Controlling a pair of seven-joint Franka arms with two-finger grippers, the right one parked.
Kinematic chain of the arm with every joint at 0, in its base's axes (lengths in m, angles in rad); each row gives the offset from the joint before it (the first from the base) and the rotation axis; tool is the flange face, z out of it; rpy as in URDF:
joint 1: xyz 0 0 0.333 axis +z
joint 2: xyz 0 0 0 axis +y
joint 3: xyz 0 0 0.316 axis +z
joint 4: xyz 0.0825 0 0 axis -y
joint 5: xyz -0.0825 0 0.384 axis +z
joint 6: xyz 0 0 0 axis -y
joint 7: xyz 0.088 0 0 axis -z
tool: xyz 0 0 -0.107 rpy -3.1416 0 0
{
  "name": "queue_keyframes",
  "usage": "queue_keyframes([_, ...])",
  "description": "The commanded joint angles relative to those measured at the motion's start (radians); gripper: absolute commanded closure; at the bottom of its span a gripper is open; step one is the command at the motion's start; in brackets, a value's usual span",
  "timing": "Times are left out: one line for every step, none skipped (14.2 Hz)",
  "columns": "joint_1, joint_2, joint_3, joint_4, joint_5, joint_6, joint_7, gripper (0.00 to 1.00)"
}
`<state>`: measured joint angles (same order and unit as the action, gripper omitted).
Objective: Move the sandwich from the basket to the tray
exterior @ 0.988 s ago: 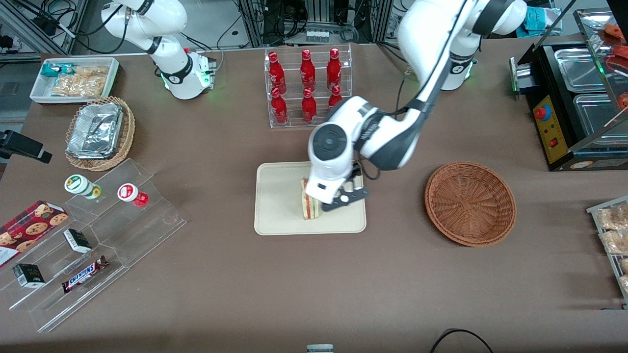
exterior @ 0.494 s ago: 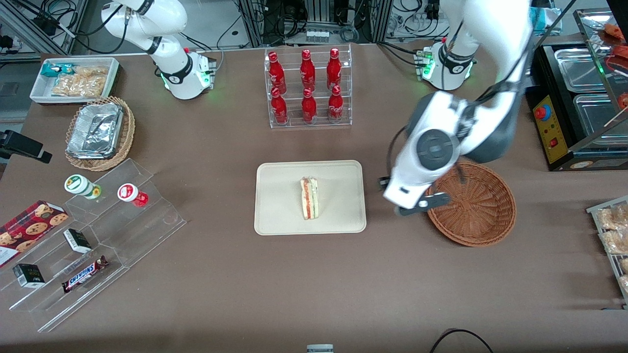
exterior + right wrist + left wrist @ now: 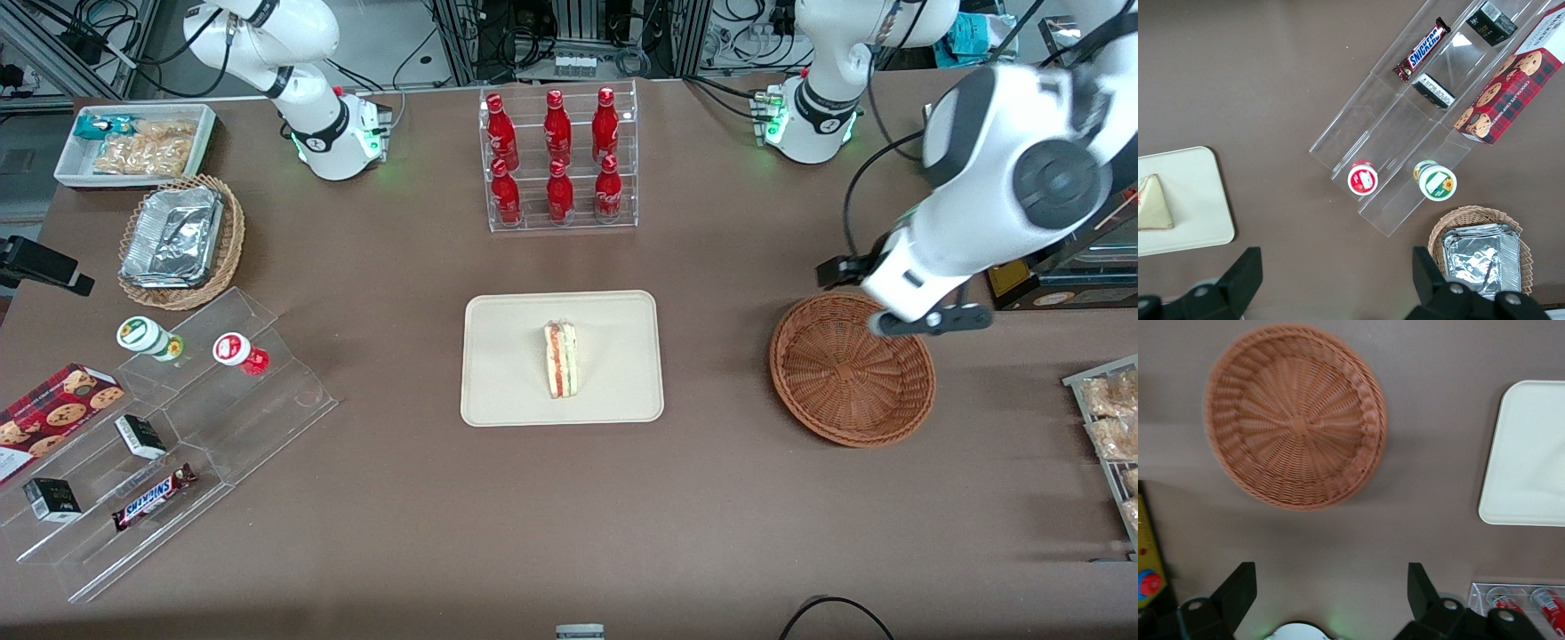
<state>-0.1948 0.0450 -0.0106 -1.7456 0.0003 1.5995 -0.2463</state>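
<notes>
Above the basket (image 3: 852,370), the left gripper (image 3: 1331,593) hangs with jaws spread wide, holding nothing.

The light comes from above and is bright and even, so the brown table (image 3: 569,498) shows well and things cast only soft, faint shadows, like the one beside the basket (image 3: 852,369). The working arm (image 3: 1005,196) looks a bit smeared in the front view, the basket looks slightly fuzzy in the left wrist view, and the gripper (image 3: 1331,597) is a dark shape there, its fingers spread wide apart above the table. Shiny spots gleam on the foil container (image 3: 173,236) and the red bottles (image 3: 556,151).
</notes>
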Motion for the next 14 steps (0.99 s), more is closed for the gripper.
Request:
queue_keyframes([0.069,-0.071,-0.012,-0.011,0.052,-0.024,0.033,0.00])
queue_keyframes([0.099,-0.073,-0.023,0.010,0.052,-0.032,0.082,0.00])
queue_keyframes([0.147,-0.068,-0.038,0.040,0.043,-0.030,0.146,0.00])
queue_keyframes([0.170,-0.070,-0.049,0.054,0.041,-0.029,0.172,0.00])
queue_keyframes([0.192,-0.073,-0.052,0.058,0.041,-0.027,0.177,0.00])
queue_keyframes([0.219,-0.073,-0.080,0.070,0.040,-0.027,0.179,0.00])
queue_keyframes([0.241,-0.073,-0.101,0.077,0.041,-0.026,0.180,0.00])
queue_keyframes([0.242,-0.074,-0.106,0.077,0.041,-0.026,0.177,0.00])
queue_keyframes([0.242,-0.079,-0.106,0.077,0.040,-0.026,0.176,0.00])
queue_keyframes([0.242,-0.082,-0.104,0.075,0.035,-0.027,0.174,0.00])
queue_keyframes([0.242,-0.085,-0.101,0.075,0.021,-0.029,0.174,0.00])
queue_keyframes([0.241,-0.088,-0.100,0.072,-0.005,-0.033,0.170,0.00])
queue_keyframes([0.239,-0.088,-0.100,0.072,-0.013,-0.041,0.165,0.00])
queue_keyframes([0.238,-0.088,-0.100,0.072,-0.013,-0.049,0.162,0.00])
